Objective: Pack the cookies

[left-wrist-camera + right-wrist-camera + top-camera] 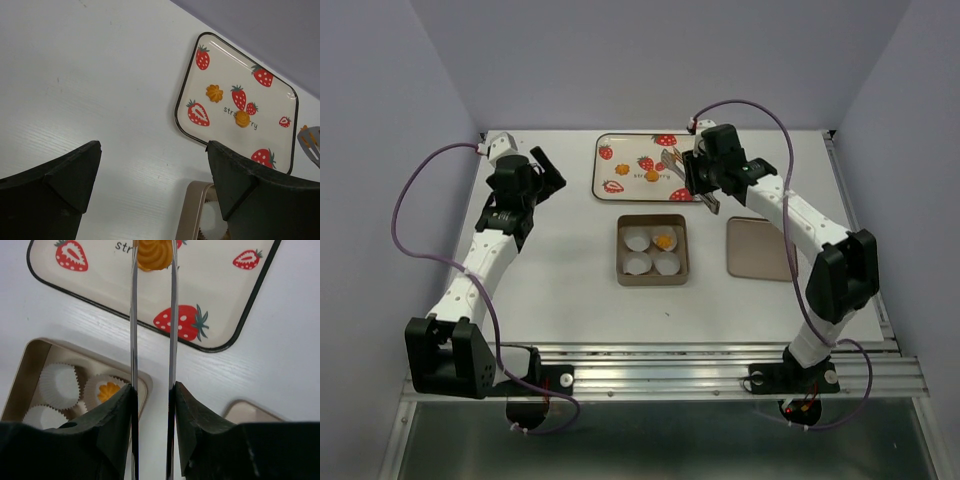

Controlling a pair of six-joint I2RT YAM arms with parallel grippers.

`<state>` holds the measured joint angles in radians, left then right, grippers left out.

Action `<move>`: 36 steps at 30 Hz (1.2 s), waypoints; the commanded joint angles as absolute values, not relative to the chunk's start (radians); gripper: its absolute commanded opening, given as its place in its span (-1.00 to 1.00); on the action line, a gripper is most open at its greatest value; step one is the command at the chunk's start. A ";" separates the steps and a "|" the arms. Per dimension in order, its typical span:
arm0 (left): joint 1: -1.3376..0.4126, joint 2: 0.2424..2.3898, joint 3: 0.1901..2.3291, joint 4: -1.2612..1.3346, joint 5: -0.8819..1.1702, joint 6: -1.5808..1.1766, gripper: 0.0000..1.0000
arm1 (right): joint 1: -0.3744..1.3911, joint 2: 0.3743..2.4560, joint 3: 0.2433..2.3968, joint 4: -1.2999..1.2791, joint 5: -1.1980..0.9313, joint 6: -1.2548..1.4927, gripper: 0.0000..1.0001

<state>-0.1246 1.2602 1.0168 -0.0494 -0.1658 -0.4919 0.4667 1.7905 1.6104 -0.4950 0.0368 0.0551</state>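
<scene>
Two orange cookies (214, 93) (242, 119) lie on the strawberry-printed tray (182, 95). A third cookie (107, 391) sits in a white paper cup inside the tan box (30, 355). My right gripper (152, 387) is shut on a pair of metal tongs (134, 315). The tong tips hold another cookie (155, 255) above the tray. From above, that gripper (705, 178) hangs over the tray's right edge. My left gripper (152, 150) is wide open with nothing in it, above bare table left of the tray (645, 167).
The box (652, 250) stands in the middle of the table with several paper cups in it. Its lid (760, 248) lies flat to the right. Grey walls close in the back and both sides.
</scene>
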 commanded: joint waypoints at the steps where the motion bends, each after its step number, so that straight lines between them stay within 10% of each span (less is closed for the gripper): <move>1: -0.135 1.215 1.034 -0.018 -0.156 -0.489 0.98 | 0.521 1.640 1.481 -0.442 0.008 0.046 -0.23; 13: -0.173 1.184 1.025 -0.018 -0.169 -0.488 0.98 | 0.710 1.391 1.218 -0.437 -0.098 0.090 -0.21; 36: -0.179 1.177 1.046 -0.020 -0.158 -0.476 0.98 | 0.767 1.560 1.279 -0.512 -0.048 0.080 -0.19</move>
<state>-0.1711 1.2133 1.0168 -0.0494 -0.1577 -0.4911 0.7609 1.5631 1.2297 -0.5228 -0.0620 0.0856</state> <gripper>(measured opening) 0.986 0.414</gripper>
